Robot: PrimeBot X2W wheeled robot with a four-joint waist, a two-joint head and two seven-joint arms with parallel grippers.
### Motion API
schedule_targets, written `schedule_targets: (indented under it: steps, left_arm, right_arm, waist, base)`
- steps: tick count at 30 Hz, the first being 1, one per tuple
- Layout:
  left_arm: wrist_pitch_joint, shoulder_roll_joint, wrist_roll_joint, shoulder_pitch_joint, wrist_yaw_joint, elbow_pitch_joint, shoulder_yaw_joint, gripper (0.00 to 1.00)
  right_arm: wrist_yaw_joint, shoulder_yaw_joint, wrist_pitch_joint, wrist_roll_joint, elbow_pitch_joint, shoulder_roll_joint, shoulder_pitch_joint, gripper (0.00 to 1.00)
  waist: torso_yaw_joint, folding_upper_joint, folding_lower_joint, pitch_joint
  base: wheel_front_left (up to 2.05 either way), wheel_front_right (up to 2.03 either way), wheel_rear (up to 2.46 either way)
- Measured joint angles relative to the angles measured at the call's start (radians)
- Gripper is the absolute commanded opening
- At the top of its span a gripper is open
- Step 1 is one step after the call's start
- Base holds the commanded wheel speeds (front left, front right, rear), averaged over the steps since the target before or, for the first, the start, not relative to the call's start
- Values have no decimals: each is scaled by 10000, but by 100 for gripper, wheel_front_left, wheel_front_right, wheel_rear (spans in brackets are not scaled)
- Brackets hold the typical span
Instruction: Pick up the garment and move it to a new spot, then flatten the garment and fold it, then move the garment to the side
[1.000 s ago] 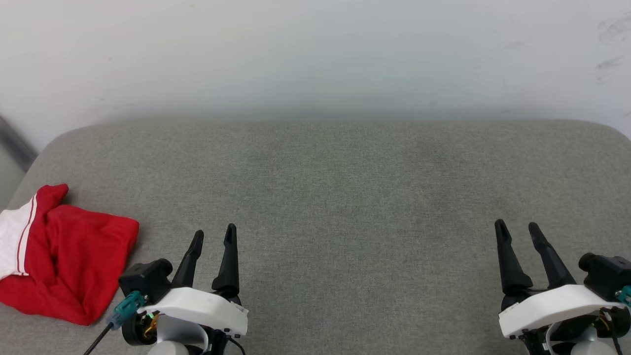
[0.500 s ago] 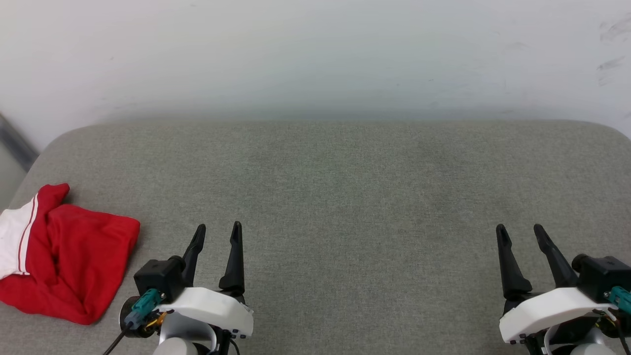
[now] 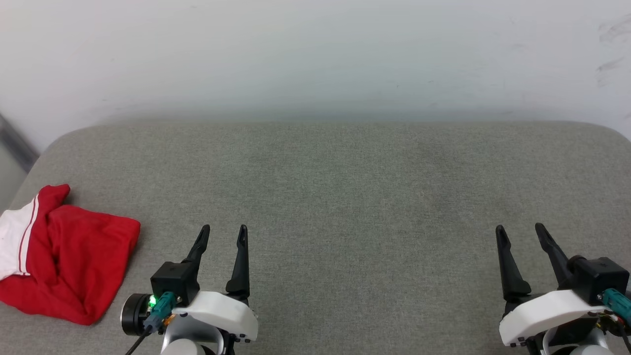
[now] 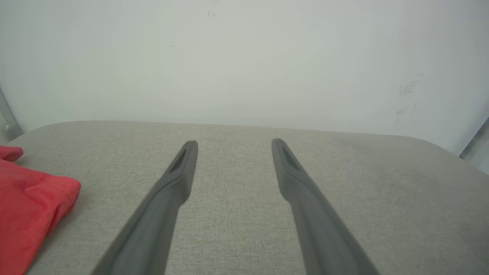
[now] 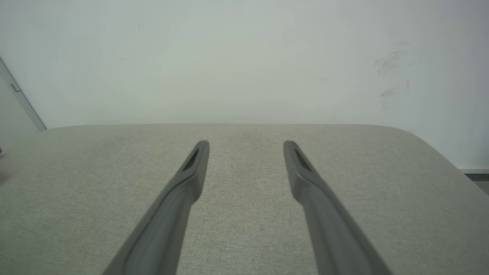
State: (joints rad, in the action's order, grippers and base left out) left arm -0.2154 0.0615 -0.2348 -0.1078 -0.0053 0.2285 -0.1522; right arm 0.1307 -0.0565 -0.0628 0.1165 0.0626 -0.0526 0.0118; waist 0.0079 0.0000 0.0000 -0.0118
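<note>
While both arms are sitting at the near edge of the grey padded surface [image 3: 345, 187], I am logging the garment [image 3: 74, 261] as lying at the near left corner, bundled into a compact red heap with its white sleeve [image 3: 12, 236] showing on the left side. It is resting well clear of the central area, which suggests a parked position at the side; whether it is properly folded I am unable to confirm, since the layers are looking loose and rumpled.

The left gripper [image 3: 223, 229] is hovering just right of the heap, not touching it, with its jaws spread wide and holding nothing. The right gripper [image 3: 520, 227] is hanging at the near right, well apart from the cloth, likewise spread and empty. Both are pointing toward the far wall [image 3: 315, 59], a neutral posture I am reading as readiness rather than engagement.
</note>
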Motion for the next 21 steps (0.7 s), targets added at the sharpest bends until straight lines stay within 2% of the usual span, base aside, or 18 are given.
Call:
schedule_targets:
  steps: [21]
  left_arm:
    - [-382,-15,1212,-46,8,221,-148,100]
  right_arm:
    - [2,-136,-410,-796,-84,2,-25,100]
  waist:
    - [39,0,0,-77]
  base:
    - [0,0,0]
